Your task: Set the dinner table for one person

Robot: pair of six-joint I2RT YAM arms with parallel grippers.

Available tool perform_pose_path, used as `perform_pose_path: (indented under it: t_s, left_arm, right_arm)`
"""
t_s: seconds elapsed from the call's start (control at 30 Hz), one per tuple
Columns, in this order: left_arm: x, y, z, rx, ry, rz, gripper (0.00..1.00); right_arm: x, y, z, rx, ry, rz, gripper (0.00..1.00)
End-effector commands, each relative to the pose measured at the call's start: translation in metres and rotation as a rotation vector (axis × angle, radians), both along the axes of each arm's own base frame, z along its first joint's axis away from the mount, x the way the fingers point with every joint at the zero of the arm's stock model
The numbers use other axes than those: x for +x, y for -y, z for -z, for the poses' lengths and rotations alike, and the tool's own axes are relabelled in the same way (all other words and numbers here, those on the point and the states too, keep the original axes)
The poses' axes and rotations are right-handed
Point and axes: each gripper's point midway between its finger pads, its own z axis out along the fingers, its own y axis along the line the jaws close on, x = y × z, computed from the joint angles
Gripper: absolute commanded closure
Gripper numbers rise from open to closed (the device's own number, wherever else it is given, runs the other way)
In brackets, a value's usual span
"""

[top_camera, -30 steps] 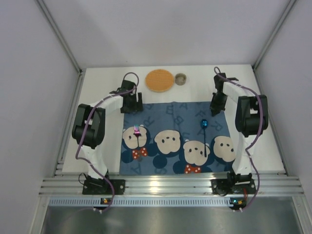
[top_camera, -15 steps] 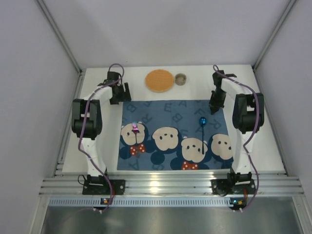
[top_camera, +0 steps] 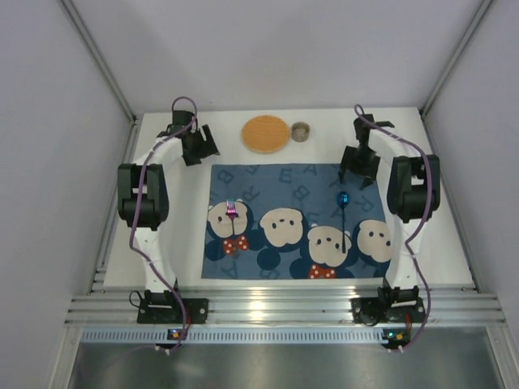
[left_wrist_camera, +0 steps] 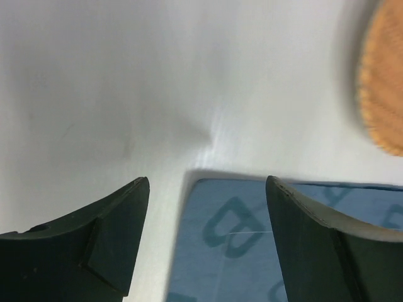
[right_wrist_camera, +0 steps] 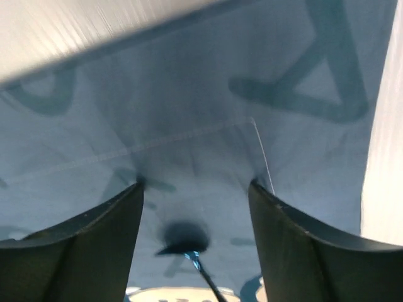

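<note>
Bench (top_camera: 450, 243) inspection: the white top lies flat beneath both arms and fills the floor of the enclosure. As far as I can judge from the top view, its longer side runs left to right, parallel to the rail that carries the arm bases. On it, between the two arms, the blue mouse-print placemat (top_camera: 292, 182) lies spread with its long edges parallel to that axis. I judge it to be the base for the single setting. A small fork (top_camera: 230, 210) rests on the left part of the mat, tines toward the far edge and handle toward the bases. A blue spoon (top_camera: 344, 215) rests on the right part, bowl toward the far edge and handle toward the bases. That spacing leaves the middle free, presumably for the woven plate (top_camera: 265, 134), which sits off the mat near the far edge with a small cup (top_camera: 300, 130) just beside it. The left end effector (top_camera: 197, 146) hangs just beyond the far left corner of the mat, fingers spread wide and holding nothing. The right end effector (top_camera: 358, 168) hangs over the far right corner, fingers likewise wide apart and empty. This suggests to me that both are tending the cloth's corners.
</note>
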Motion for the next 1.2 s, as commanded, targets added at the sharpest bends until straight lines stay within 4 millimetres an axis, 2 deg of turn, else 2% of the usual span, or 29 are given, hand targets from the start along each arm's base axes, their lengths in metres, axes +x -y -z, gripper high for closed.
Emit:
perform_pose_path:
  t_s: [0.0,0.03,0.07,0.1,0.13,0.17,0.23,0.4,0.5,0.63,0.83,0.87,0.97,1.0,1.07,1.17]
  left_arm:
    - [0.044,0.038,-0.076,-0.252,0.241,0.003,0.2]
    - [0.05,0.043,-0.08,-0.296,0.262,-0.001,0.2]
    - [0.055,0.049,-0.075,-0.354,0.25,-0.032,0.2]
    - [0.064,0.054,-0.08,-0.389,0.286,-0.032,0.2]
    - [0.067,0.061,-0.08,-0.436,0.285,-0.018,0.2]
    - [0.074,0.069,-0.076,-0.471,0.279,-0.024,0.2]
    - [0.082,0.08,-0.077,-0.494,0.293,-0.008,0.2]
    - [0.102,0.118,-0.063,-0.531,0.281,0.041,0.2]
    - [0.108,0.132,-0.043,-0.531,0.241,0.037,0.2]
    - [0.108,0.141,-0.017,-0.559,0.194,0.008,0.22]
    - [0.105,0.148,0.003,-0.564,0.159,0.011,0.32]
    - [0.103,0.148,0.01,-0.565,0.146,0.009,0.38]
    - [0.101,0.149,0.019,-0.575,0.127,-0.002,0.48]
    - [0.102,0.15,0.021,-0.582,0.13,-0.002,0.54]
    - [0.102,0.15,0.026,-0.595,0.119,-0.016,0.59]
    - [0.102,0.151,0.028,-0.603,0.112,-0.026,0.72]
  right_arm:
    - [-0.004,-0.002,-0.045,0.023,0.111,0.036,0.29]
    - [-0.017,-0.007,-0.057,0.057,0.124,0.043,0.28]
    - [-0.02,-0.009,-0.063,0.068,0.144,0.046,0.28]
    - [-0.026,-0.01,-0.068,0.078,0.155,0.048,0.28]
    - [-0.039,-0.012,-0.079,0.098,0.173,0.054,0.28]
    - [-0.043,-0.013,-0.085,0.107,0.191,0.056,0.27]
    - [-0.058,-0.014,-0.099,0.126,0.22,0.054,0.27]
    - [-0.087,-0.013,-0.115,0.136,0.26,0.05,0.27]
    - [-0.105,-0.008,-0.107,0.121,0.235,0.061,0.27]
    - [-0.126,0.002,-0.101,0.092,0.221,0.08,0.27]
    - [-0.142,0.017,-0.097,0.056,0.207,0.108,0.28]
    - [-0.144,0.019,-0.096,0.053,0.204,0.112,0.28]
    - [-0.149,0.023,-0.094,0.045,0.198,0.119,0.28]
    - [-0.151,0.025,-0.093,0.043,0.196,0.12,0.28]
    - [-0.153,0.027,-0.094,0.041,0.197,0.125,0.28]
    - [-0.155,0.028,-0.093,0.039,0.194,0.123,0.29]
